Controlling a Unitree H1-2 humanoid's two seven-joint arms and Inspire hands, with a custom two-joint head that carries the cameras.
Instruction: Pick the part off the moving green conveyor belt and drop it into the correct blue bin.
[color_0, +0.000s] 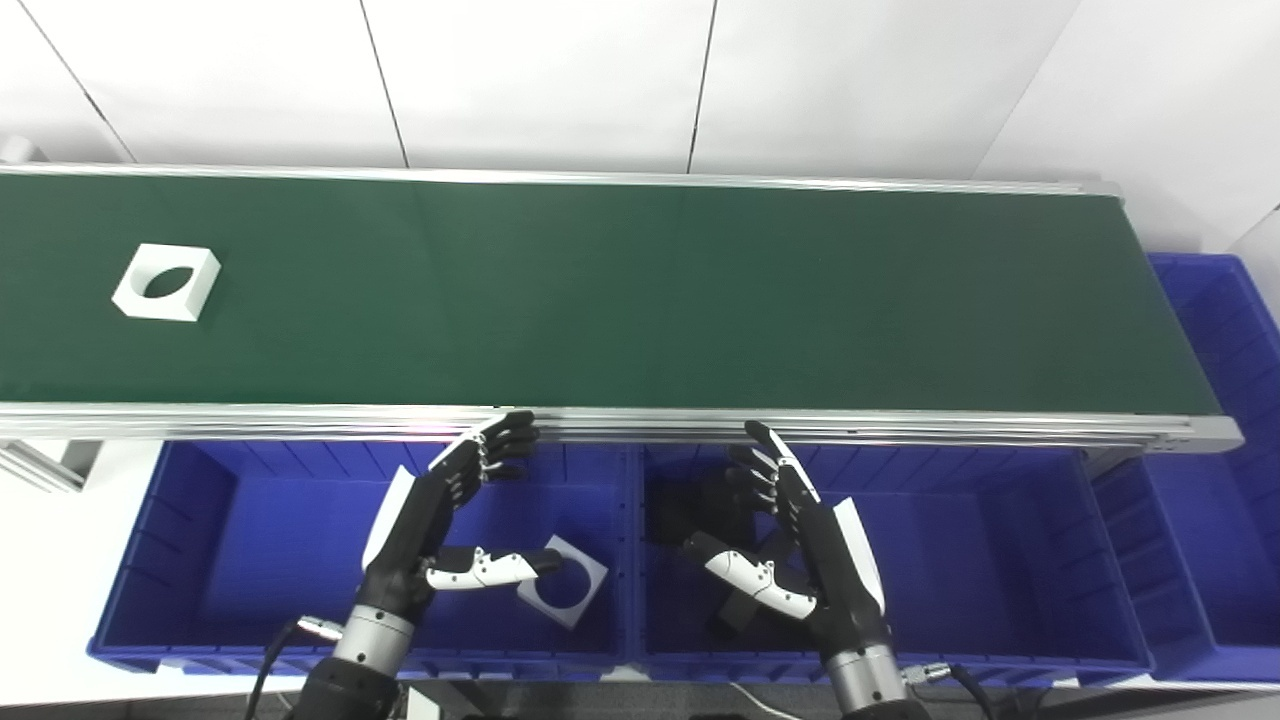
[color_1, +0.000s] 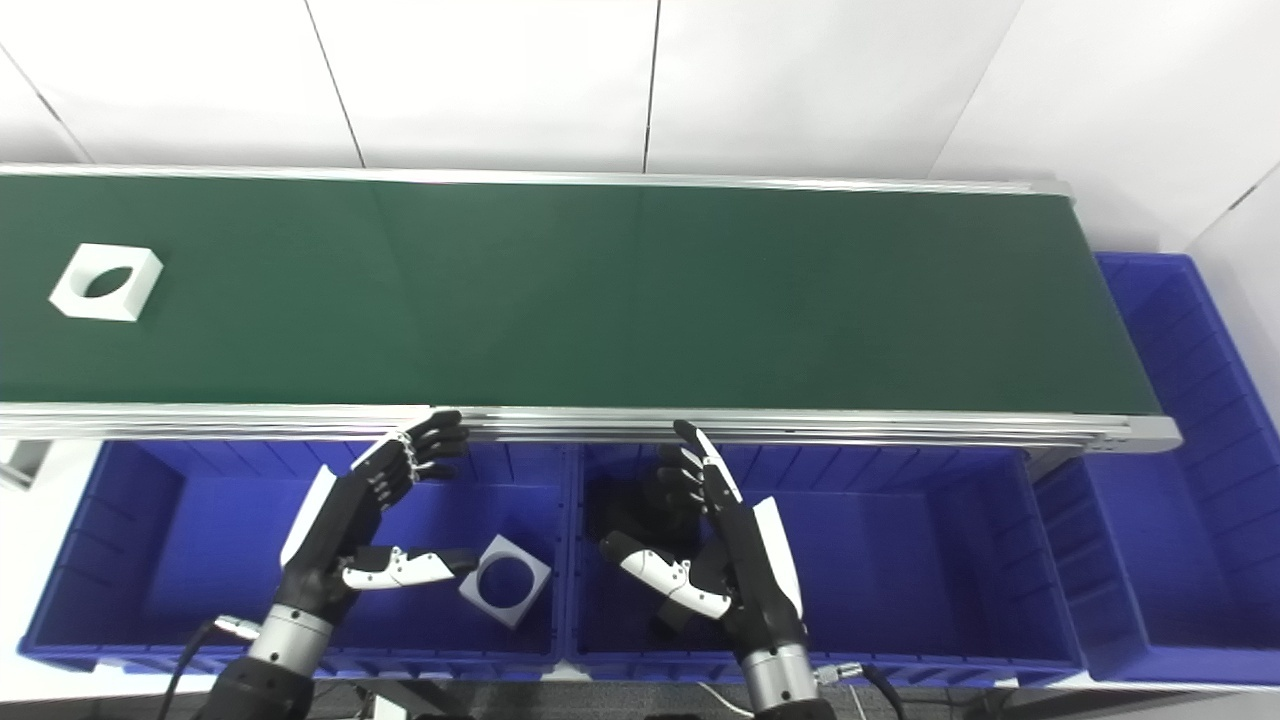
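Observation:
A white square part with a round hole (color_0: 166, 282) lies on the green conveyor belt (color_0: 620, 290) at its far left. My left hand (color_0: 445, 520) is open and empty above the left blue bin (color_0: 240, 540), near the belt's front rail. My right hand (color_0: 790, 535) is open and empty above the middle blue bin (color_0: 960, 550). Another white square part with a round hole (color_0: 565, 582) lies in the left bin by my left thumb. Dark parts (color_0: 700, 505) lie in the middle bin, partly hidden behind my right hand.
A third blue bin (color_0: 1225, 420) stands at the belt's right end. The belt's aluminium front rail (color_0: 900, 425) runs just beyond both hands. White wall panels stand behind the belt.

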